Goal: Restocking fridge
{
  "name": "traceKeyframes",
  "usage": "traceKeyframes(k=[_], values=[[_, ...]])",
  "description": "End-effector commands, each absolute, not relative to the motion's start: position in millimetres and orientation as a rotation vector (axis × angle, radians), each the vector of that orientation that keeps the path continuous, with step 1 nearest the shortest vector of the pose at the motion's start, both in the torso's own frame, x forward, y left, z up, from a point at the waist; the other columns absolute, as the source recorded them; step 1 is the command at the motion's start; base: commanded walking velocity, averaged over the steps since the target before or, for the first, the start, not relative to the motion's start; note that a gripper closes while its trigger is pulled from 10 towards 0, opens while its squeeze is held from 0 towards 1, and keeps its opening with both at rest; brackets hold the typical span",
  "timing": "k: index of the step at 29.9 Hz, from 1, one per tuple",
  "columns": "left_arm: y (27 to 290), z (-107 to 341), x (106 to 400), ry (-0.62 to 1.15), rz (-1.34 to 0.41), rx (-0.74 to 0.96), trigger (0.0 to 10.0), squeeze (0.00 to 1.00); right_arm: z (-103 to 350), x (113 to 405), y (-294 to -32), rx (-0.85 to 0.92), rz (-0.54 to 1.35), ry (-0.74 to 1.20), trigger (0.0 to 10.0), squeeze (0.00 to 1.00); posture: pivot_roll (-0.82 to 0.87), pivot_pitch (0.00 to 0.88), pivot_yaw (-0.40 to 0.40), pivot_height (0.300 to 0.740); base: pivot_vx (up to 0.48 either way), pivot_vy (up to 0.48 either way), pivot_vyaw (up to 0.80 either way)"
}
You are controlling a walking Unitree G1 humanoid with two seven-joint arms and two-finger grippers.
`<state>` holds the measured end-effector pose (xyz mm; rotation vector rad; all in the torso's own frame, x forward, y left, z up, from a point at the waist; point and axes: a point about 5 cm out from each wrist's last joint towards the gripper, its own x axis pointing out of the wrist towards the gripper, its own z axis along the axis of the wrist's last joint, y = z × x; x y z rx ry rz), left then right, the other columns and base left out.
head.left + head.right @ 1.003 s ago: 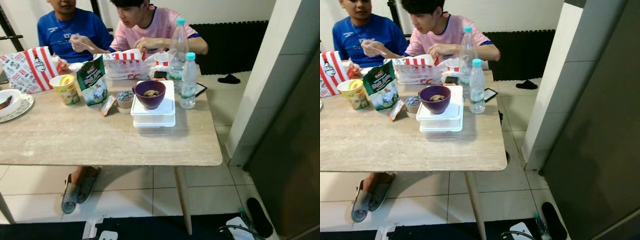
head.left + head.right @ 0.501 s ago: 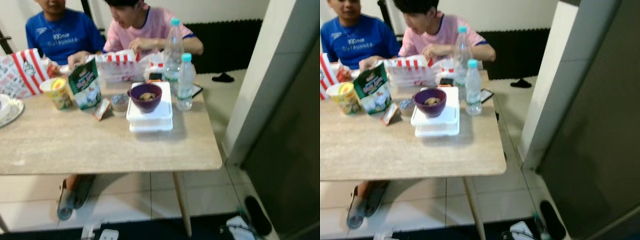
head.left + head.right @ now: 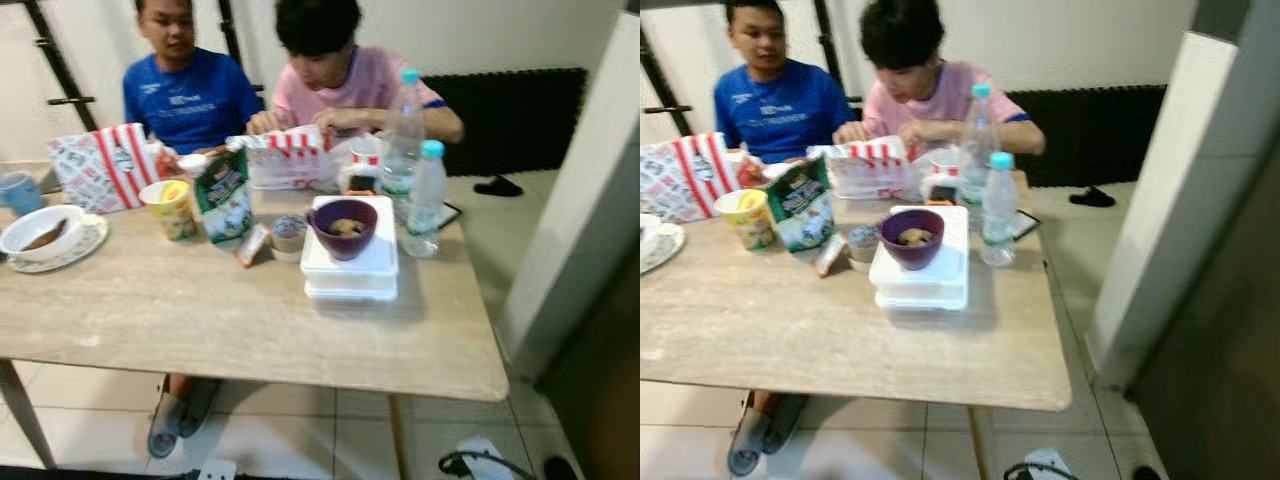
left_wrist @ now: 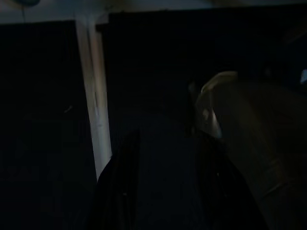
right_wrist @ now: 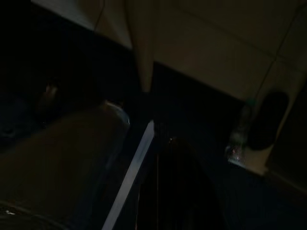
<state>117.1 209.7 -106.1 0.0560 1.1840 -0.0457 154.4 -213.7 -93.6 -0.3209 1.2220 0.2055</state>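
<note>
**Approach to the desk: both arms idle, nothing picked up yet**

I judge the step in hand to be closing on the pale wood-grain desk (image 3: 200, 320) to collect items for the fridge. Likely candidates stand at its far right part: a purple bowl with food (image 3: 342, 228) on top of two stacked white lidded containers (image 3: 350, 272), and just beside them a small clear plastic water bottle with a teal cap (image 3: 425, 200) with a taller one (image 3: 400, 135) behind it. To do this well I would stop square to the stack, steady the head before reaching, and lift the bowl off first, since it sits loose on the lid.

Both wrist views are very dark. The left hand (image 4: 163, 191) shows two dim fingers standing apart; for the right hand I cannot tell.

Surface and room: the desk is crowded toward the far side with a green snack pouch (image 3: 225, 195), a yellow cup (image 3: 170, 208) and red-striped paper bags (image 3: 105, 165). Two seated people occupy that far side. White tiled floor (image 3: 90, 420), cables near my feet.
</note>
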Motion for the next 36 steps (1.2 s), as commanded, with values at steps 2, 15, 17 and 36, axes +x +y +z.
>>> traceKeyframes(k=[2,15,17,36], values=[[210.7,-106.8,114.1,1.2,-0.055,0.06,10.0,0.0,-95.1,150.8,-213.2,-0.317,0.205,1.232,10.0,0.0,0.01,0.0,0.041,0.74,0.0,-0.471,0.0],[211.0,-106.6,114.5,1.188,-0.033,0.046,10.0,0.0,-95.1,150.7,-213.2,-0.318,0.208,1.233,10.0,0.0,0.01,0.0,0.041,0.74,0.0,-0.216,0.0],[211.2,-106.5,114.6,1.187,-0.032,0.048,10.0,0.0,-95.1,150.7,-213.1,-0.318,0.209,1.233,10.0,0.0,0.01,0.0,0.041,0.74,0.0,0.0,0.0],[218.3,-108.0,107.7,1.19,0.21,-0.004,10.0,0.0,-95.2,150.2,-213.5,-0.331,0.216,1.235,10.0,0.0,0.01,0.0,0.035,0.74,0.0,0.0,0.0]])
